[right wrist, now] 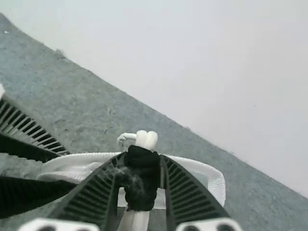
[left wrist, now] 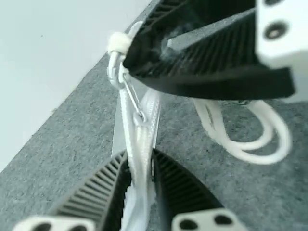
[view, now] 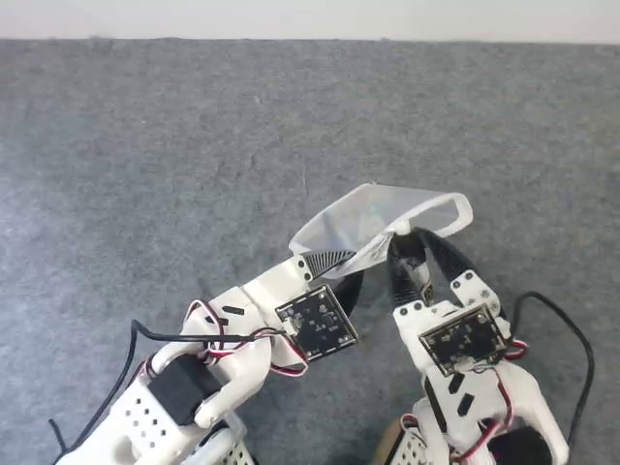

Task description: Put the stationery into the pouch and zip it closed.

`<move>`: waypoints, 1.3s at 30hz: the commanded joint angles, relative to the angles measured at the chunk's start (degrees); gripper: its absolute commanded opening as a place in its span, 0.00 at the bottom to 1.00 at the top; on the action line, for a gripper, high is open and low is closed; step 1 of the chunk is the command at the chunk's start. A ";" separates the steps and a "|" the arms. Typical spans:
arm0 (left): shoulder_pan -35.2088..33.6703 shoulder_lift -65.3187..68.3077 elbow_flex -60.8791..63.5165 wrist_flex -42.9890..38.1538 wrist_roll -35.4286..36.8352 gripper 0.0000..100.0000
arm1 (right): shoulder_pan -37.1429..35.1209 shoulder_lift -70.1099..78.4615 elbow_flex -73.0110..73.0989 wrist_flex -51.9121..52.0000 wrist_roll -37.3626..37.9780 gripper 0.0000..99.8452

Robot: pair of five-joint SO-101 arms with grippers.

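Pouch [view: 373,221]: white, half see-through, held up over the grey mat [view: 145,145] between both grippers.
Left gripper [left wrist: 139,161]: at the pouch's long edge, jaws clamped on the zipper tape [left wrist: 137,144].
Right gripper [right wrist: 142,161]: at the pouch's pull end, jaws pressed together on the black tab [right wrist: 142,183], just under a white bead [right wrist: 146,139].
Loop strap [left wrist: 250,139]: white, hanging from the pouch beside the right gripper.

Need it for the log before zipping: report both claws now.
Left claw: closed on the pouch at its zipper edge.
Right claw: closed on the zipper pull.
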 commanded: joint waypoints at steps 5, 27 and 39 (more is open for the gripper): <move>-1.76 0.00 2.33 0.00 -0.35 0.01 | 8.13 0.84 2.20 -7.69 -1.76 0.01; -1.93 0.00 2.33 0.09 -0.62 0.01 | 15.78 20.97 -1.67 -14.99 -5.27 0.01; -2.11 0.00 3.12 -0.09 -2.46 0.01 | 20.35 21.67 -1.67 -17.01 -5.45 0.01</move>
